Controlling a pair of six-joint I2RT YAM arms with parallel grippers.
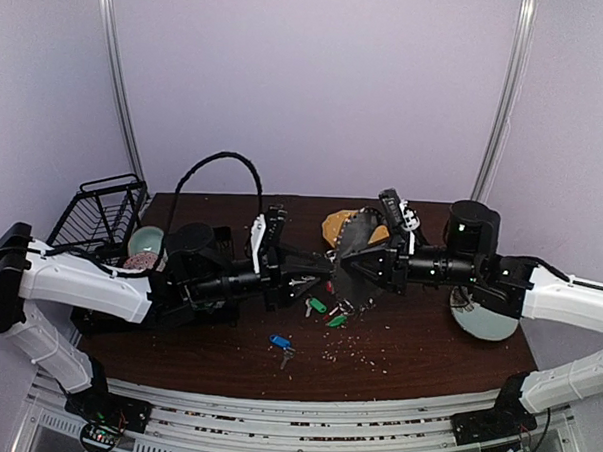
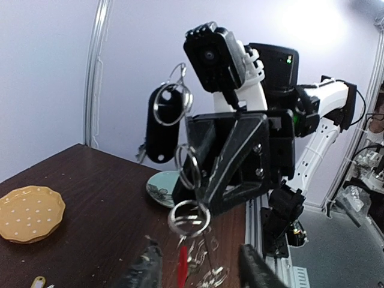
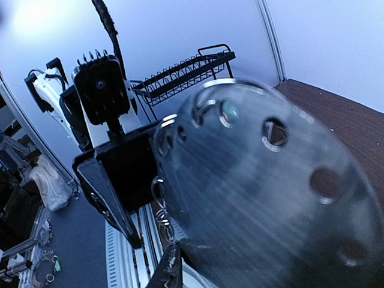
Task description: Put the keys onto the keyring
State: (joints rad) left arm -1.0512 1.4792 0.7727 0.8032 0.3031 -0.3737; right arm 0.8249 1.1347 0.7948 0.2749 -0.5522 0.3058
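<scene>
Dark wood table [image 1: 416, 361]: green key [image 1: 318, 306] and blue key [image 1: 279, 341] loose near centre. Above it, right fingers [image 3: 171, 273] clenched on keyring [image 3: 252, 180], black-tagged key [image 2: 163, 123] dangling beside them. Left fingers [image 2: 146, 270] released, standing either side of red tag [image 2: 183, 264].

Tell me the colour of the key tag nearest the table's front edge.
Blue key tag, best in top external view.

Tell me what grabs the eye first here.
The two arms meet nose to nose above the table, the right gripper holding up the keyring, a grey disc with holes. A black-tagged key dangles beside it, facing the open jaws of the left gripper. A green-tagged key and a blue-tagged key lie loose below.
</scene>
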